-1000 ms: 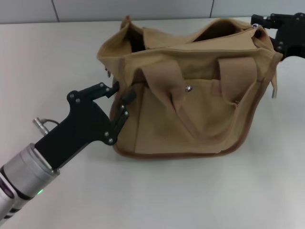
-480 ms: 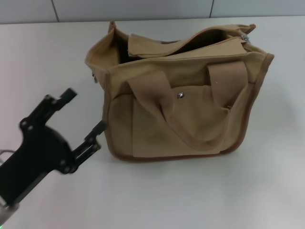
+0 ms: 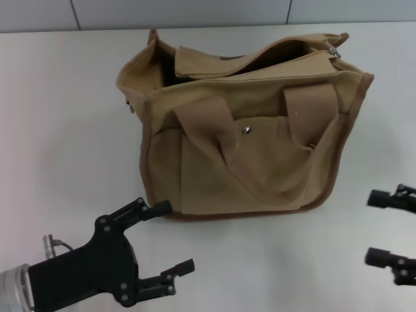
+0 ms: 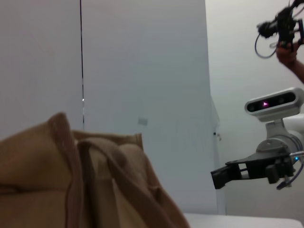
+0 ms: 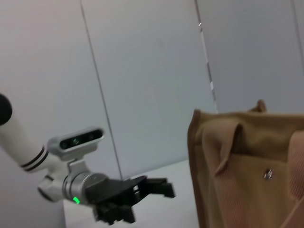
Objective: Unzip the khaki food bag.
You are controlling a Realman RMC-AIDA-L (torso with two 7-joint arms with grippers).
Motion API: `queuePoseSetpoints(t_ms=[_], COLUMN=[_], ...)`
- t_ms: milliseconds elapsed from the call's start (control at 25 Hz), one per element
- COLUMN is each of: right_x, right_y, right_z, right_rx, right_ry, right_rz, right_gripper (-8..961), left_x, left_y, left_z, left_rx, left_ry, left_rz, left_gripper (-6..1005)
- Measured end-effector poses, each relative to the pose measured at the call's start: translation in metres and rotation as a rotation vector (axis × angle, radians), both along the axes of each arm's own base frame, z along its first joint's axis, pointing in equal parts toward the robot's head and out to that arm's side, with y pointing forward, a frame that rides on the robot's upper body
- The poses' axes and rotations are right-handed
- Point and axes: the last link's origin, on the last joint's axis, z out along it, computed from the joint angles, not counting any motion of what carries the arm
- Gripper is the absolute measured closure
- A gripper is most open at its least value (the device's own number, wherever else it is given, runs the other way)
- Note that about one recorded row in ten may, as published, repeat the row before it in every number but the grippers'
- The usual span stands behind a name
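Observation:
The khaki food bag (image 3: 260, 162) stands upright in the middle of the white table, one handle hanging on its front and a silver snap (image 3: 246, 130) on its pocket. Its top gapes open, with the zipper pull (image 3: 335, 52) at the far right end. My left gripper (image 3: 172, 237) is open and empty, near the table's front, just below the bag's front left corner. My right gripper (image 3: 377, 227) is open and empty at the right edge, apart from the bag. The bag also shows in the left wrist view (image 4: 71, 185) and the right wrist view (image 5: 247, 166).
The white table (image 3: 65, 117) has bare surface on all sides of the bag. A grey wall (image 3: 195, 13) runs behind the table's far edge. The left wrist view shows the right gripper (image 4: 228, 173) far off; the right wrist view shows the left gripper (image 5: 147, 187).
Both grippers have let go of the bag's ends and drawn back toward the table's front. The right gripper has moved from the upper right to the lower right. The bag shifted slightly left and settled.

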Motion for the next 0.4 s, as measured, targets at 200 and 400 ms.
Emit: queuePoseSetpoints(t_ms=[200, 400], right_x=[0.001, 0.002], right_y=[0.006, 0.007], right_z=[-0.010, -0.015], right_rx=[-0.009, 0.013], right_ry=[-0.011, -0.011], right_rz=[0.005, 0.017], right_gripper=[109, 109], left_x=[0.000, 0.000], left_y=[0.008, 0.009], left_z=[-0.003, -0.003], left_rx=[-0.008, -0.017], left_ry=[0.015, 0.013], left_rz=[0.022, 0.035], left_gripper=[155, 155])
